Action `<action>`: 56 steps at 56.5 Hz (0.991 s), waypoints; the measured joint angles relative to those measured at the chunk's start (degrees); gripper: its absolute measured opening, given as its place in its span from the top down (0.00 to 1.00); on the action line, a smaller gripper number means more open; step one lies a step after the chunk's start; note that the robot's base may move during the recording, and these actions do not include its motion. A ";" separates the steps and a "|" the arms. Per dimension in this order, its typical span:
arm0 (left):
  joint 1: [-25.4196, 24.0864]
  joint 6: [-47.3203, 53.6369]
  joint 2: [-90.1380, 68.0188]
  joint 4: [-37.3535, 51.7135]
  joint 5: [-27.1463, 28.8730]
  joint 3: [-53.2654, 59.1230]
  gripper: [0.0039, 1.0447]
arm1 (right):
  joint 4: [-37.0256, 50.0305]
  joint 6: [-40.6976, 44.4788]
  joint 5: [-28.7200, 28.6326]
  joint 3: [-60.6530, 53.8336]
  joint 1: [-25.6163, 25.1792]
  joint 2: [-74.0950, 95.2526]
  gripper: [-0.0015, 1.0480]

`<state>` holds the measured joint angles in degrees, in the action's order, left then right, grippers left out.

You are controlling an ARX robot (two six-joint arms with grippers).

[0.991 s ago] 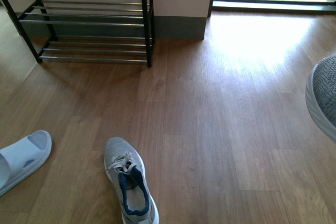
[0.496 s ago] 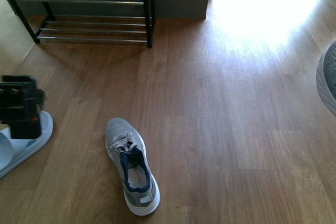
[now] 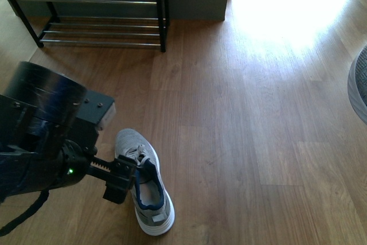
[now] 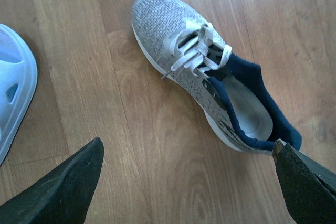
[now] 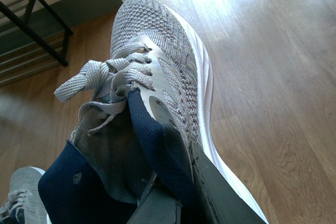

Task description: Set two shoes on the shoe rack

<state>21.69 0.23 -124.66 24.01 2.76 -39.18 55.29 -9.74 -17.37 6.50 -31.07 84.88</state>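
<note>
no text, brand, number or sign can be read in any view. a pale patch (image 3: 153, 220) at the heel of the floor shoe (image 4: 178, 56), just beside the left end effector (image 4: 184, 182), is too small to be made out. nothing is read on the held shoe (image 5: 168, 77) clamped in the right end effector (image 5: 189, 203).

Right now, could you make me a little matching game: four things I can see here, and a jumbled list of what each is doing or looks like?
1 left pincer
2 right pincer
3 shoe rack
4 slipper

a pale blue
b shut on the lifted sneaker
c open above the floor sneaker
d black frame, chrome bars

Pairs: 1-c, 2-b, 3-d, 4-a
</note>
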 joint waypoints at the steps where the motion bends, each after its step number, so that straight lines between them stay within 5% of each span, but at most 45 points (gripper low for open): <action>1: 0.11 0.33 -0.42 -0.33 0.00 -0.33 0.09 | 0.00 -0.02 0.00 0.00 0.00 0.00 0.99; 23: 2.49 6.12 -11.13 -7.89 0.96 -10.58 0.09 | 0.00 0.00 0.00 0.00 0.02 0.00 0.99; 41: 2.47 2.82 -21.00 -6.62 8.37 -16.02 0.09 | 0.00 0.00 -0.02 0.00 0.02 0.00 0.99; 56: 6.93 -3.76 -22.99 -7.67 1.57 -21.16 0.09 | 0.00 -0.02 0.00 0.00 0.02 0.00 0.99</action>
<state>28.62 -3.53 -147.65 16.34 4.34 -60.34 55.29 -9.76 -17.37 6.50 -31.05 84.88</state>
